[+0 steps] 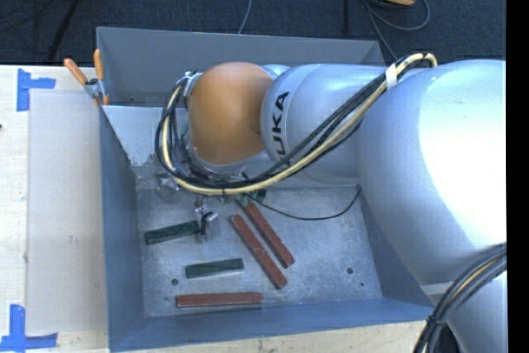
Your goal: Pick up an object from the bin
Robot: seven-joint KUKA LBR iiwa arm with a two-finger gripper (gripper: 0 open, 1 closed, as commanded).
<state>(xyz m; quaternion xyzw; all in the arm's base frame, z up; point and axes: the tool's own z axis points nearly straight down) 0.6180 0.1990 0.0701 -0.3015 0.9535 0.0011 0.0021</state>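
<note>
the grey bin holds at least six bars. the arm hangs over its left middle, the gripper at the right end of a dark green bar; how far it is open i cannot tell. gripped so near the end, the bar may tilt and slip, or knock the two red-brown bars nearby.

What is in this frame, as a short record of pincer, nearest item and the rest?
pincer: down in the grey bin, at the right end of the nearest item
nearest item: dark green bar, lying flat
other green: second dark green bar, nearer the front, and a third partly hidden under the arm's cables
slanted pair: left red-brown bar, right red-brown bar, side by side
front: flat red-brown bar along the front wall
</note>
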